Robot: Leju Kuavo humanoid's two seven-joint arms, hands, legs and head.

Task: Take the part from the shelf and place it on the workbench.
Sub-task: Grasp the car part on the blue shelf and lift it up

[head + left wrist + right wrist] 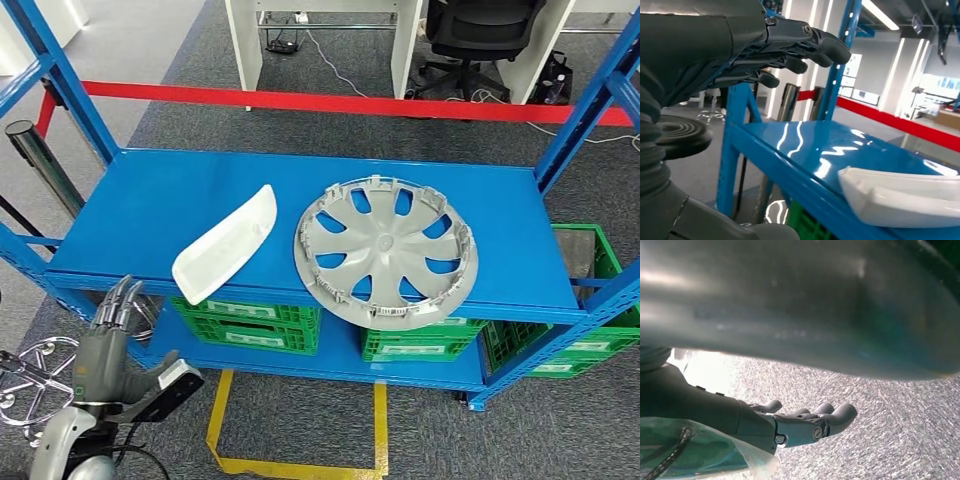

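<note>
A long white plastic part point(225, 244) lies on the blue shelf point(166, 200), its near end at the front edge. Beside it, to the right, a grey wheel cover point(386, 249) overhangs the shelf front. My left hand point(113, 335) is raised below and left of the white part, in front of the shelf edge, fingers extended and apart, holding nothing. In the left wrist view the fingers point(791, 45) point past the shelf corner, with the white part point(904, 197) off to one side. My right hand point(798, 422) hangs over grey carpet, fingers loosely straight and empty.
Blue uprights point(68, 85) frame the shelf at both sides. Green crates point(249, 322) sit on the lower shelf, another point(596, 290) at the right. A chrome wheel-like piece point(34, 375) lies at lower left. Red tape barrier point(340, 103) and a desk with an office chair point(475, 40) stand behind.
</note>
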